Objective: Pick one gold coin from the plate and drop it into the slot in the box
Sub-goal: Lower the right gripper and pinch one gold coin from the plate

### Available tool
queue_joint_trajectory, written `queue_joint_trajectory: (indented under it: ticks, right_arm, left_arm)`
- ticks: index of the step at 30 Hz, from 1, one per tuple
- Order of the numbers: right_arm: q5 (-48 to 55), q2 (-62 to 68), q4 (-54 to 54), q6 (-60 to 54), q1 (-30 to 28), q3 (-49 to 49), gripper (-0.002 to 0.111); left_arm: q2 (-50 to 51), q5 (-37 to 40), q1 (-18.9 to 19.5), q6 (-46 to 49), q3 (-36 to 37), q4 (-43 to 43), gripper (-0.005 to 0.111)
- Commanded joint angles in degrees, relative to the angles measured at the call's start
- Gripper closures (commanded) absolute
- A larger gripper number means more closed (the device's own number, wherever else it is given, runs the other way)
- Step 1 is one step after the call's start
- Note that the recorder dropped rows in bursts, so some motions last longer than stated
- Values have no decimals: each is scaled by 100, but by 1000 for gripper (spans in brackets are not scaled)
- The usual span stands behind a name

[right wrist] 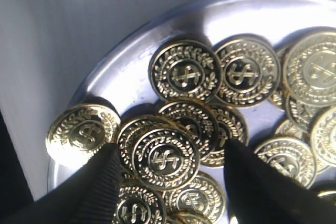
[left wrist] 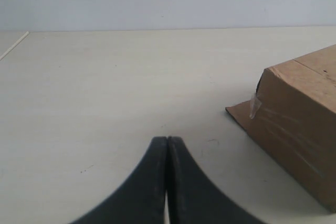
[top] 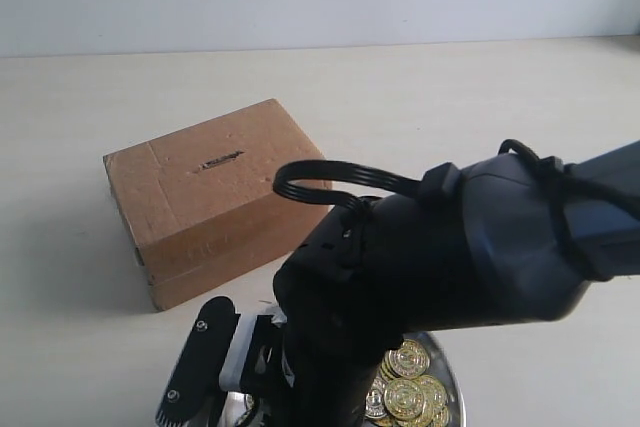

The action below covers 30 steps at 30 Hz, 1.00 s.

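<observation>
Nearest the camera, the right gripper is pitched steeply down over the plate, the wrist bent so the fingers are aimed into the heap. The jaws are spread wide, and 1 gold coin, lying on top of others, is bracketed between them. Whether it is touched cannot be told. That coin is judged the easy pick, since it is raised above the rest. Beyond the plate, near it, the box is set with its slot facing up, suited to a drop from above. The left gripper is held well above the table, jaws pressed together on nothing, beside the box's corner.
</observation>
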Motion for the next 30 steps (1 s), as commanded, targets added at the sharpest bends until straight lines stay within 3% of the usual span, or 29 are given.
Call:
queue_joint_trajectory:
  ticks: [1,19,27,30]
  right_arm:
    - [-55,87,12,92,-33,-26,54]
    - [-67,185,6,92,-33,-26,55]
    - [-67,185,6,92,-33,-26,81]
    - [-67,185,6,92,-33,-26,82]
  left_arm:
    - [-25,-53,17,0,21,-62,107]
    - [-25,-53,17,0,21,-62,107]
    - [-25,-53,17,0,21,-62,107]
    - [-25,-53,17,0,21,-62,107]
